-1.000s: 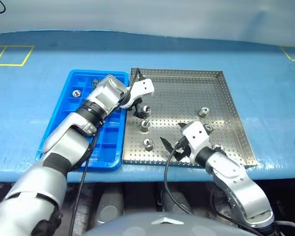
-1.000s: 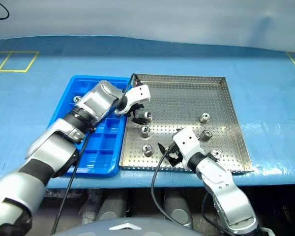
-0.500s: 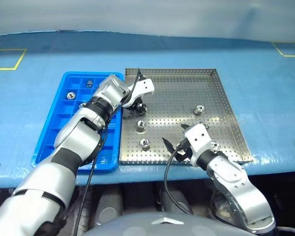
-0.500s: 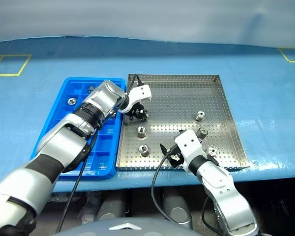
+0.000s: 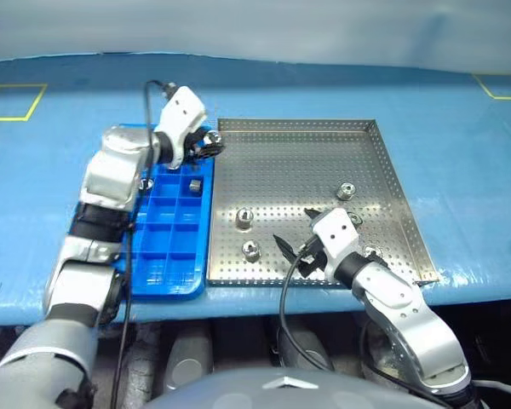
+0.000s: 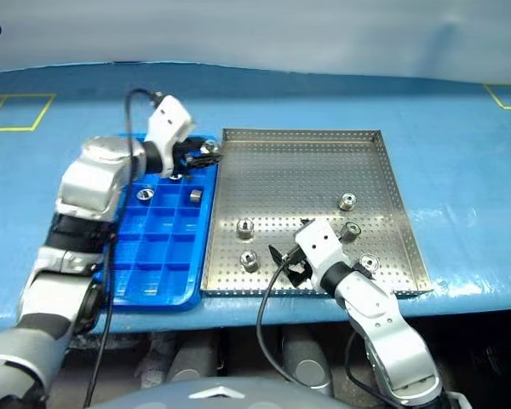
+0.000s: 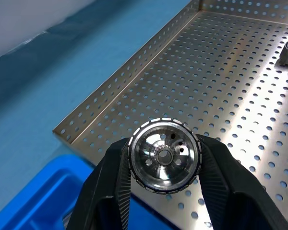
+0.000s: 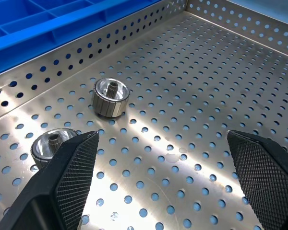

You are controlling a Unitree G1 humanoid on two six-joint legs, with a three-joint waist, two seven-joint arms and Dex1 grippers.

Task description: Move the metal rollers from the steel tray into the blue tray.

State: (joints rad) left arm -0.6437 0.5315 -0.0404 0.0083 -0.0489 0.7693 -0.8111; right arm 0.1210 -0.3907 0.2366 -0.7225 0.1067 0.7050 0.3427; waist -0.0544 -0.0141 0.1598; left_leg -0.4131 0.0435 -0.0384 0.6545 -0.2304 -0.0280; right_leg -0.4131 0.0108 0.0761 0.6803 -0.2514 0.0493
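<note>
Five rollers lie loose on the steel tray [image 5: 392, 162] at centre frame: two lower left [image 5: 244, 219], three lower right. Left gripper [image 7: 164, 158], clamped on one roller [image 7: 163, 155], hangs over the blue tray's [image 5: 166, 256] upper right corner. Left wrist view alone shows that roller's ribbed rim and hollow hub. Blue tray holds perhaps five small pieces. Right gripper [image 8: 168, 177] stands wide apart, low over the steel tray.

The two eye views look down from the robot's head at the blue counter [image 5: 460, 128], side by side, so both show the steel tray [image 5: 383, 166] and blue tray [image 6: 166, 290]. Each wrist view sits very close, low over the steel tray's holes, which both share.
</note>
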